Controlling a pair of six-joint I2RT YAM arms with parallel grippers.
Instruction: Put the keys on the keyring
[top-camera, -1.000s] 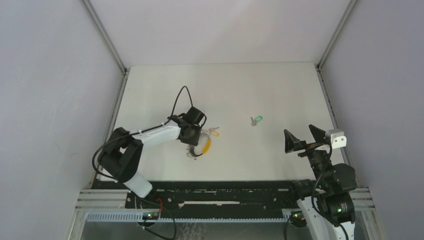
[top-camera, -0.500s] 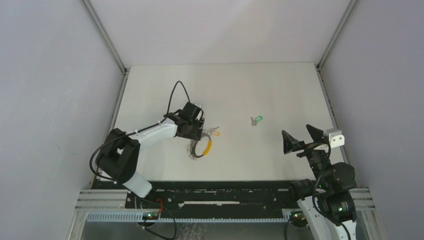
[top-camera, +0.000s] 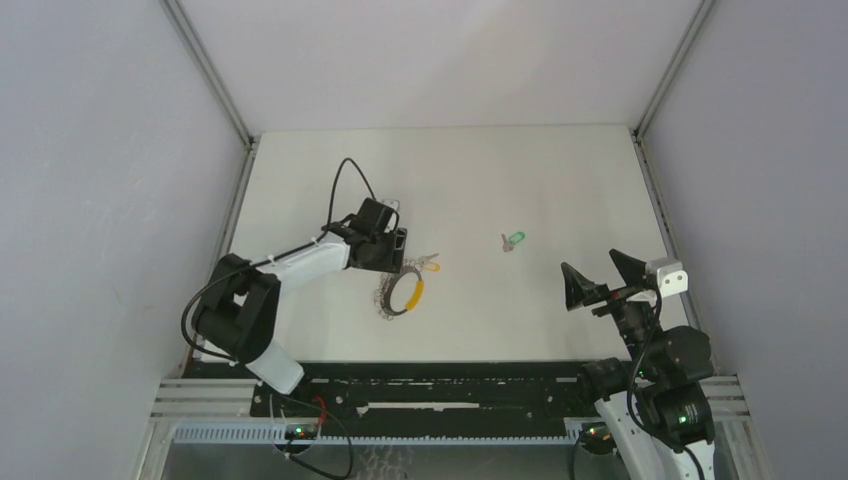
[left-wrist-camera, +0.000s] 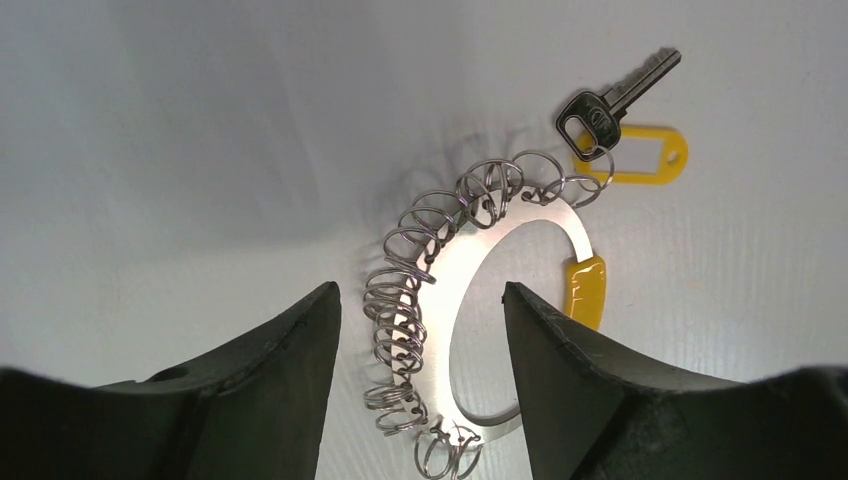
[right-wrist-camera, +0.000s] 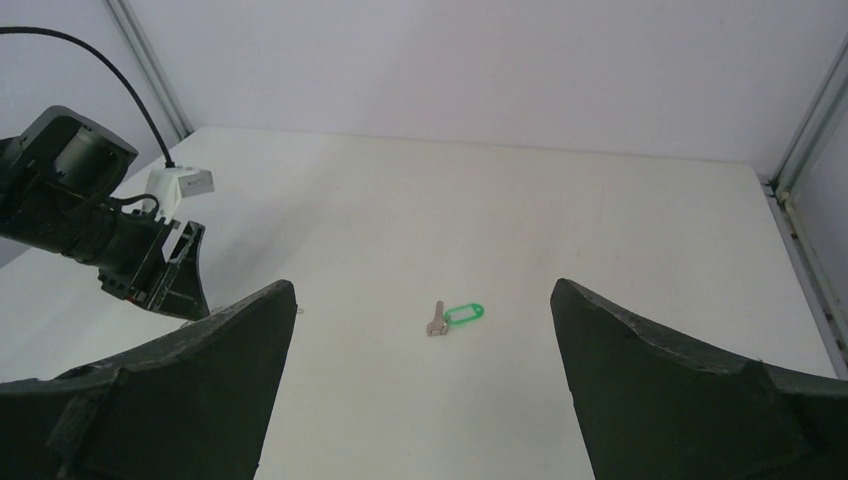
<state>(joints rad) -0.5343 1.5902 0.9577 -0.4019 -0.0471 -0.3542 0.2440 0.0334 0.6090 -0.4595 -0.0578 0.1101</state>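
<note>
Your left gripper (left-wrist-camera: 420, 300) hangs apart and empty over the grey beaded metal keyring (left-wrist-camera: 455, 330), with the yellow-tagged metal key (left-wrist-camera: 600, 110) at the ring's rim. The green-tagged metal key (right-wrist-camera: 455, 317) lies well apart. Your right gripper (right-wrist-camera: 422, 290) stands wide and empty. Closing off-centre could snag the loops and drag the ring.

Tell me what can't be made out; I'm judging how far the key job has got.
- Left wrist view: the lower right part of the keyring is hidden behind the right finger of the open left gripper.
- Whether the yellow key is linked to the keyring: their loops overlap there; the top view is too small.
- Teeth of the green key: too small in the right wrist and top views.
</note>
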